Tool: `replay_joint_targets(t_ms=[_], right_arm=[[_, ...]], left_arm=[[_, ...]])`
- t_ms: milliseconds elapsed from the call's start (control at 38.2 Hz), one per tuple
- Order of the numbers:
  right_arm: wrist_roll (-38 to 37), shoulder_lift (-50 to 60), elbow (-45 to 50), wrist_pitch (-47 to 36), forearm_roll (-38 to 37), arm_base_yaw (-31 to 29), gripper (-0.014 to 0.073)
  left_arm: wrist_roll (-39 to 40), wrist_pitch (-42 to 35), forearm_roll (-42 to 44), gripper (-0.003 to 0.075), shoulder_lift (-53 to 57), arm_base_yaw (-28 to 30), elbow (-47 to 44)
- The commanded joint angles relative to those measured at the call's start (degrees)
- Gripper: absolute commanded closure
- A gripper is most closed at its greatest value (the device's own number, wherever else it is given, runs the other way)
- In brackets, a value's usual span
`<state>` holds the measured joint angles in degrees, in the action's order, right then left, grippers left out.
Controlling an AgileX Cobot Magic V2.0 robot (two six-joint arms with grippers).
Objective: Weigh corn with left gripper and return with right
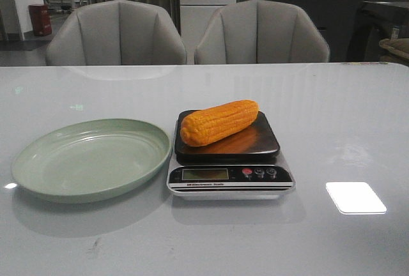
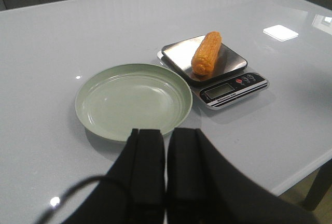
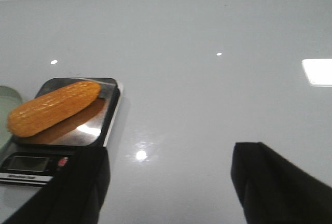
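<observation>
The orange-yellow corn (image 1: pixel 219 122) lies on the dark platform of the kitchen scale (image 1: pixel 230 176), a little right of the table's middle. It also shows in the left wrist view (image 2: pixel 206 53) and the right wrist view (image 3: pixel 54 107). My left gripper (image 2: pixel 166 133) is shut and empty, held back over the table's near left, short of the green plate (image 2: pixel 134 101). My right gripper (image 3: pixel 168 154) is open and empty, its fingers wide apart over bare table to the right of the scale (image 3: pixel 31 164). Neither gripper shows in the front view.
The pale green plate (image 1: pixel 89 158) sits left of the scale, touching or nearly touching it. Two grey chairs (image 1: pixel 115 33) stand behind the table's far edge. A bright light reflection (image 1: pixel 355 197) lies on the table at the right.
</observation>
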<state>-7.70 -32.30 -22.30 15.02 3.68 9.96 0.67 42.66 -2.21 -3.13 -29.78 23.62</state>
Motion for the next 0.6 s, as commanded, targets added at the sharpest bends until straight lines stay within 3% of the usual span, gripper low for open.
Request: replay_joint_targets(t_ms=[0,183,576], right_arm=[[-0.22,-4.92,-6.08,-1.59,5.01,3.38,-0.0003],[-0.44,-18.67,-19.05,8.34,11.06,11.43,0.0026],[-11.21,-51.50,-51.10,24.38,9.33,17.67,0.0069]], left_arm=[[0.07,-4.27,-0.22,0.0606,-0.80,0.15,1.44],[0.07,-4.27,-0.22,0.0606,-0.80,0.15,1.44],[0.07,-3.99,-0.22,0.0606,-0.80,0.15,1.44]])
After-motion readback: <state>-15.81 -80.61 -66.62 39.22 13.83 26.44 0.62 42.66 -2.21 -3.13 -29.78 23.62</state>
